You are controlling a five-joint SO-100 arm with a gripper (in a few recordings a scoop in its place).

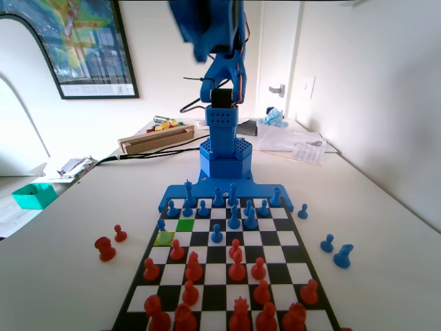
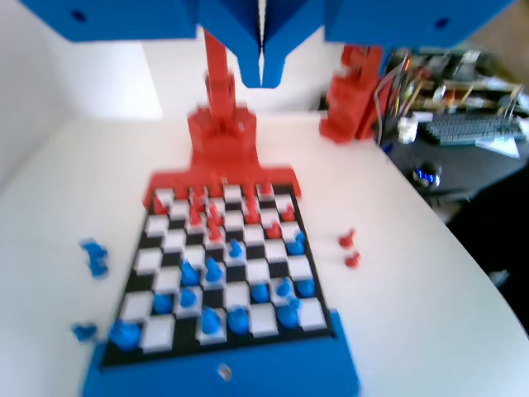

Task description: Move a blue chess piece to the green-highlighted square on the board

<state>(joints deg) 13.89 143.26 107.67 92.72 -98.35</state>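
The pawn (image 1: 161,225) stood upright on the board (image 1: 286,238), long axis vertical and ball head up, so it pointed no way along the desk (image 1: 386,207). In the fixed view it sat in the board's left edge file. The green square (image 1: 185,224) lay just beside it to the right, bare. A lime square (image 1: 164,238) lay just in front of it, toward the red side. Whether the pawn's flared base touched the lime square's edge could not be told.

The pincer (image 2: 262,78) hung high over the desk, with only a thin slit showing between its pressed-together jaws and nothing held between them. In the fixed view it was blurred and cut off by the top edge.

The wrist view was soft all over. The blue pieces there were smooth rounded blobs, and the pawn could not be picked out among them, nor could any tint on the squares. The nearest red pieces in the fixed view were cut off by the bottom edge.

The pieces looked like glossy plastic. The board was flat and chequered black and white inside a dark border, and the desk was a plain white surface. Three blue pieces (image 1: 342,255) stood off the board toward the desk's right edge in the fixed view, and two red ones (image 1: 105,248) stood toward its left.
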